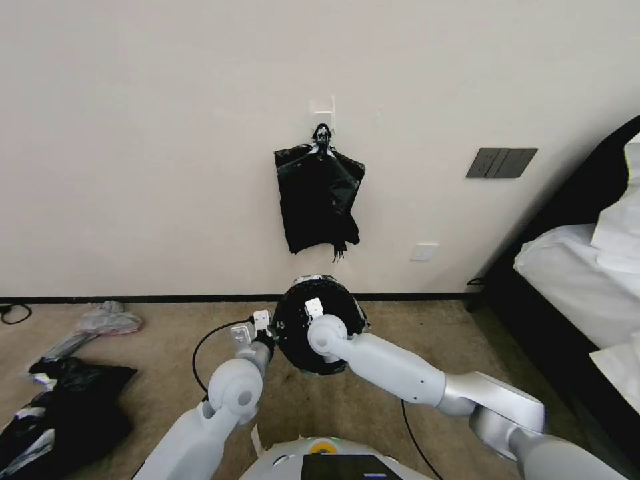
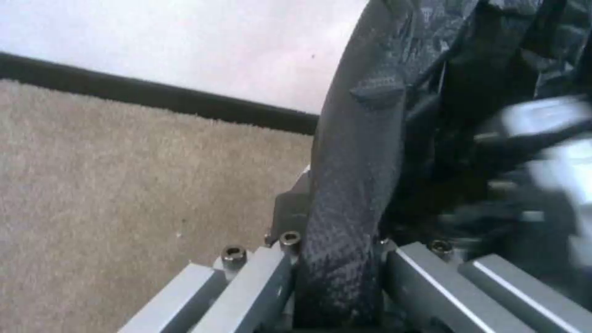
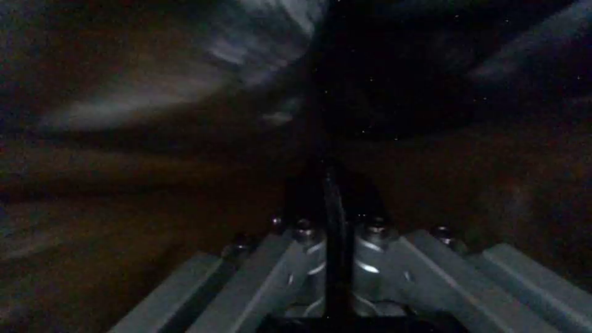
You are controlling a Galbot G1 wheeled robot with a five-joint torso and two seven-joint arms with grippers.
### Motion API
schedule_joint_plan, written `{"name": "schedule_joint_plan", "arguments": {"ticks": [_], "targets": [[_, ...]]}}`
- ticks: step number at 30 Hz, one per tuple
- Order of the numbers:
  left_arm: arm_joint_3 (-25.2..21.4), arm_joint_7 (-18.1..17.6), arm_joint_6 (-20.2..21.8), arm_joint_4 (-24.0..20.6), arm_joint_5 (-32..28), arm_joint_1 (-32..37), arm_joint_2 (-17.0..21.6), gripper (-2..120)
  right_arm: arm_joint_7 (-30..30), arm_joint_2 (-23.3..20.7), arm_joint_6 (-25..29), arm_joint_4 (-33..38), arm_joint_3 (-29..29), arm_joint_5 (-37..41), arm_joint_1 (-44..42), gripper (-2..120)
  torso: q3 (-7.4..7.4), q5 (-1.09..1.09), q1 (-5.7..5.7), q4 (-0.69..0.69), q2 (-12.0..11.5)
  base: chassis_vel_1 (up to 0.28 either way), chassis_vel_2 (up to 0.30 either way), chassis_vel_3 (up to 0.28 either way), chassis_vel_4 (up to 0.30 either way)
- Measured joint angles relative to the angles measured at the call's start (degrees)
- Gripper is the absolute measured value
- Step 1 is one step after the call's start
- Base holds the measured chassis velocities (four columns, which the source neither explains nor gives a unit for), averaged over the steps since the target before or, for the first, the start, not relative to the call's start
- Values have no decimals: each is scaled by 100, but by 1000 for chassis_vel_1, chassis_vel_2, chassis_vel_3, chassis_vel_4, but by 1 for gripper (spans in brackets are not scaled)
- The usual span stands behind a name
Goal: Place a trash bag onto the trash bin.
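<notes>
Two grippers work at the bin, which stands on the carpet (image 1: 413, 333) close to the wall (image 1: 167, 133), straight ahead of the robot. No brand, label or writing can be read anywhere.

Far left on the floor lie a black heap (image 1: 63, 407) and a grey bundle (image 1: 100, 321), well apart from the bin, with bare carpet between. The left gripper (image 1: 265, 337) sits at the bin's left edge; the left wrist view shows its fingers (image 2: 259, 282) clamped on a band of the bag (image 2: 351, 194), with carpet and a dark baseboard (image 2: 154, 95) beyond.

The bag (image 1: 313, 333) covers the bin's mouth and sides, so the bin's own surface cannot be made out. The right gripper (image 1: 313, 308) reaches down into the middle of the bin; its view is dark, and the fingers (image 3: 376, 259) are closed on a thin black fold of film (image 3: 336, 217).

Above, a second black bag (image 1: 319, 200) hangs from a white hook (image 1: 323, 110) on the wall. A grey switch plate (image 1: 501, 163) and a white outlet (image 1: 424, 252) follow. A bed (image 1: 587, 280) crowds the right side, leaving a narrower strip of carpet there.
</notes>
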Motion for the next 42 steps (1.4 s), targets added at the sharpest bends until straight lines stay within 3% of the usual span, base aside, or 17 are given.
{"name": "schedule_joint_plan", "arguments": {"ticks": [9,12,14,15,17,28,38,41,42], "targets": [[-33,-65,77,247,-197,-118,-28,1,26,-442,4,817,67,191,-1,24,0,0,0,0,0,0,0,0,0],[-33,-119,90,487,-342,-211,-69,1,-144,-852,8,1646,315,199,-165,42,0,0,0,0,0,0,0,0,0],[-27,-139,96,572,-399,-242,-89,1,-279,-995,8,1978,440,133,-289,45,0,-1,0,0,0,0,0,0,0],[-14,-169,104,715,-500,-294,-131,1,-609,-1238,12,2506,840,-148,-689,52,0,0,0,0,0,0,0,0,0],[-4,-184,118,817,-602,-331,-155,1,-955,-1446,16,2855,1197,-644,-1154,61,0,1,0,-4,0,0,0,0,0],[188,-181,216,1187,-810,-502,-309,1,-1509,-1698,22,3214,1825,-1889,-2269,98,0,0,0,-1,0,0,0,0,0],[321,-181,240,1277,-786,-490,-396,1,-1528,-1737,25,3242,2062,-1975,-2563,100,0,0,0,-1,0,0,0,0,0],[318,-176,241,1260,-779,-471,-403,5,-1536,-1742,26,3243,2103,-1984,-2601,100,0,0,0,0,0,0,0,0,0],[310,-156,241,1251,-778,-461,-405,11,-1536,-1744,27,3247,2117,-1984,-2610,100,0,-1,0,-1,0,0,0,0,0]]}}
